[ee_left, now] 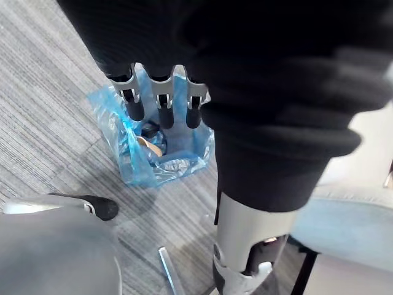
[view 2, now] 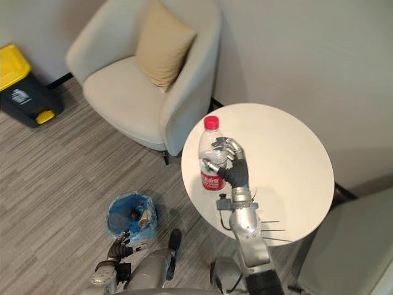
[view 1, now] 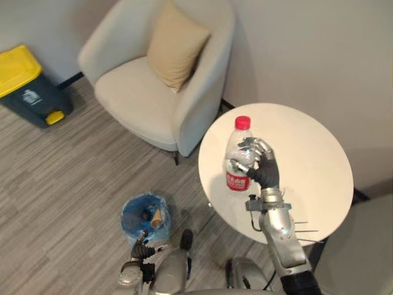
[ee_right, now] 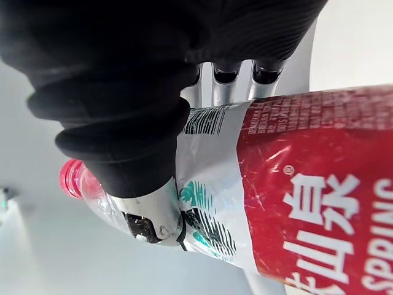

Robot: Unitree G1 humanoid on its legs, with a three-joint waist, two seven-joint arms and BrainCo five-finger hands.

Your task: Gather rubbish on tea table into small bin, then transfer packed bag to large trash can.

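Nearest, on the left, the left hand hung low over the grey plank floor, its fingers loose and apart with nothing in them, just above the near rim of the small bin. The bin stood on the floor left of the surface, lined with a blue bag, and some rubbish, a tan scrap and a dark piece, lay inside it. To the right, the right hand reached over the near left part of the round white surface and was clamped on the bottle, fingers and thumb wrapped round its clear middle. The bottle was upright, with a red cap on top and a red label low down; its base was clear of the surface. Farther back and left stood a cream armchair with a tan cushion leaning against its back. At the far left, well apart from the bin, stood the large trash can, dark with a yellow lid.
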